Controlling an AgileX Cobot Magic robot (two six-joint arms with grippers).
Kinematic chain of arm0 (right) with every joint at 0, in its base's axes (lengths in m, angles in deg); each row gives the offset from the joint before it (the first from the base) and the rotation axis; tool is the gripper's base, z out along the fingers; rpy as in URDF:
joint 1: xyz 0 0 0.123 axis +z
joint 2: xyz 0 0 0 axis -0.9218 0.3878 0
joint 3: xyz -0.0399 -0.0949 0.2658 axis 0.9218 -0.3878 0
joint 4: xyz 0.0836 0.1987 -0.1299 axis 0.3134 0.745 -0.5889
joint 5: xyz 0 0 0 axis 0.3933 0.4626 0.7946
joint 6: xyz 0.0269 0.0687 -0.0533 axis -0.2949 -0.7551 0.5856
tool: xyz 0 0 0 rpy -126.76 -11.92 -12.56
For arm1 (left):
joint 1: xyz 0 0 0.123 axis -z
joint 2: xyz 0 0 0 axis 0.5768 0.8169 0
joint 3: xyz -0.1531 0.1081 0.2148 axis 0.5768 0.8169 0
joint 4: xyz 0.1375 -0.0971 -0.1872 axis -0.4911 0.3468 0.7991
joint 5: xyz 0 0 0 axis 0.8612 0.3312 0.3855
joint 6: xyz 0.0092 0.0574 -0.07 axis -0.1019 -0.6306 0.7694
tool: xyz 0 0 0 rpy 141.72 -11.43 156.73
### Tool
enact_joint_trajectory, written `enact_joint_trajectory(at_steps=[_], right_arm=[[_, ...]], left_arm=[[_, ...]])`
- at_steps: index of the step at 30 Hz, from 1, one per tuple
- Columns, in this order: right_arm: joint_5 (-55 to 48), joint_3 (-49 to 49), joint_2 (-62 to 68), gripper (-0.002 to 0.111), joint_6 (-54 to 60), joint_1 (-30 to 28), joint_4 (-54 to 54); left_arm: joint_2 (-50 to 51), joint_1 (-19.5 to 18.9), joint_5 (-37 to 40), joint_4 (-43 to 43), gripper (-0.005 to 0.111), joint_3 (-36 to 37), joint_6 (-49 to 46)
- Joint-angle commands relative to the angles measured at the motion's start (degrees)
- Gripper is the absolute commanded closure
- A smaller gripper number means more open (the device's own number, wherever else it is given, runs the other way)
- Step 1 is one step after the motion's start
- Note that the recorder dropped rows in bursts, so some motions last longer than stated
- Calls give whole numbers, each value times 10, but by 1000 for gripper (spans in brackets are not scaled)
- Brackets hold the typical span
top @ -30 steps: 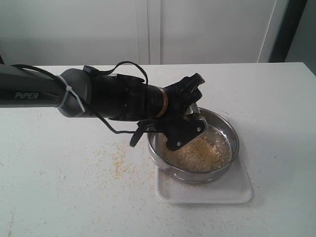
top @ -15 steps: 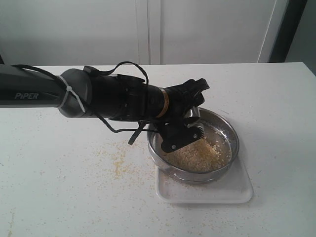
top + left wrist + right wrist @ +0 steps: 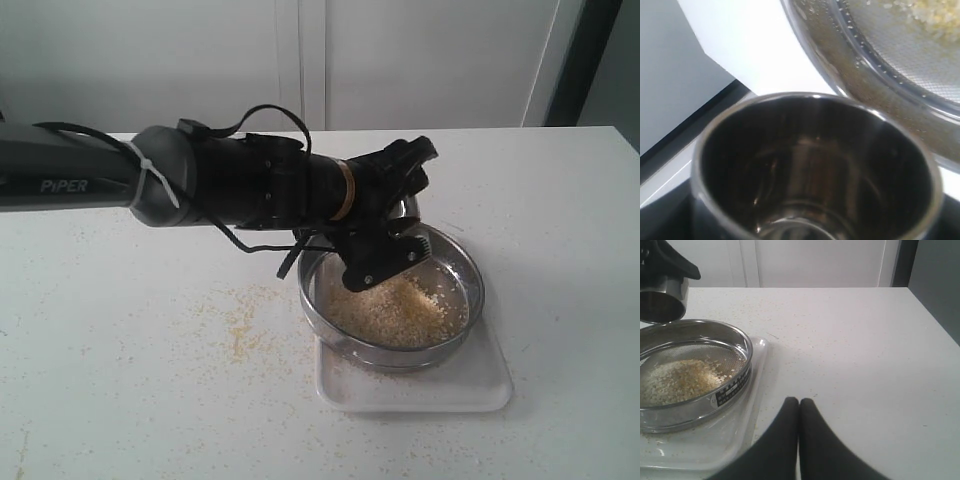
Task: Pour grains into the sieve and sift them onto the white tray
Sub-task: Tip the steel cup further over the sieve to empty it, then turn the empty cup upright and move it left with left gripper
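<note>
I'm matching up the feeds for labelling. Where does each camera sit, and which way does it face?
Exterior view: off the arms, raised, looking down across the table at the sieve on the white tray; left arm and left pincer show.
Left wrist view: on the left arm, looking into the steel cup, empty inside, sieve beyond; no pincer clearly visible.
Right wrist view: low over the table, facing the sieve's side; shut right pincer shows.
Shared: both wrist views show steel cup, sieve and grains.
</note>
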Motion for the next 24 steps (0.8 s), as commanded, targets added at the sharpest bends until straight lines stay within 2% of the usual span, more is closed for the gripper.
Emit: enact_joint_trajectory(at_steps=[1,4,7,10,14,19,22,24], right_arm=[[4,-3,-4,108,-1,-4,-1],[4,-3,-4,108,-1,-4,-1],[4,-3,-4,108,-1,-4,-1],[4,-3,-4,108,-1,-4,-1],[4,-3,-4,108,-1,-4,-1],[4,-3,-4,108,-1,-4,-1],[4,-3,-4,108,-1,-4,-1],[4,-3,-4,108,-1,-4,-1]], left_arm=[[1,9,1,-17,107,-2,-19],[2,14,-13,9,107,-2,-6],[5,15,36,-13,107,2,-51],[-6,19,-41,32,107,11,-21],[-8,10,24,50,107,26,-95],[-33,10,-24,126,107,41,-57],[-51,10,-78,158,107,52,-48],[-75,7,-142,213,107,69,8]])
